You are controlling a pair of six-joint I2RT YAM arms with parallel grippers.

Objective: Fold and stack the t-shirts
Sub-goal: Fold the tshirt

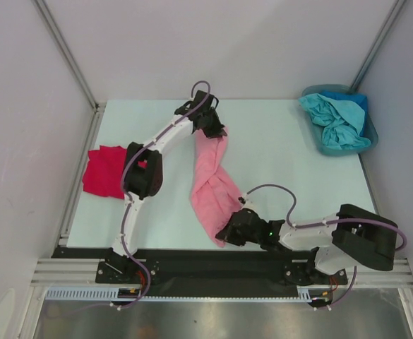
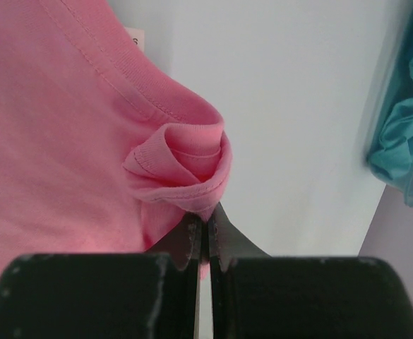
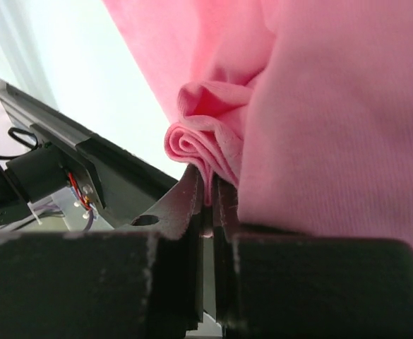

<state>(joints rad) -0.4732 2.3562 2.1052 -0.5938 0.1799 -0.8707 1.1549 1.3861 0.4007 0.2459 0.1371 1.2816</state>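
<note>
Risk one, upper centre of the overhead view: left gripper (image 1: 210, 127) pressed together on just a small rolled bit of stitched edge of the pink t-shirt (image 1: 212, 185). Thin bite at the very fingertips in the left wrist view. Likely to slip free if tugged hard or sideways.

Risk two, lower centre: right gripper (image 1: 236, 229) also clamped tight, pinching a curled wad of the same pink edge, close above the front frame rail (image 1: 192, 256). Likely to snag there, or to drag cloth off the near edge, if lowered or drawn back.

Risk three, between the two: pink t-shirt twisted rope-like, running diagonally down the middle of the table (image 1: 284, 183), not lying flat. Probably ends as a lopsided bundle if folded from here without untwisting and spreading first. Cannot tell whether held by sleeve, hem or collar.

Around, left to right:
- Far left: red t-shirt (image 1: 102, 173), folded flat at the table's left edge, partly hidden under the elbow of the left arm (image 1: 144, 169). Could get swept along if that arm swings back low.
- Upper right: teal bin (image 1: 370, 134) with crumpled teal and blue t-shirts (image 1: 333, 120) inside, well apart from both grippers, not in the way.
- Nothing else seen blocking the stretch besides the arms themselves.
</note>
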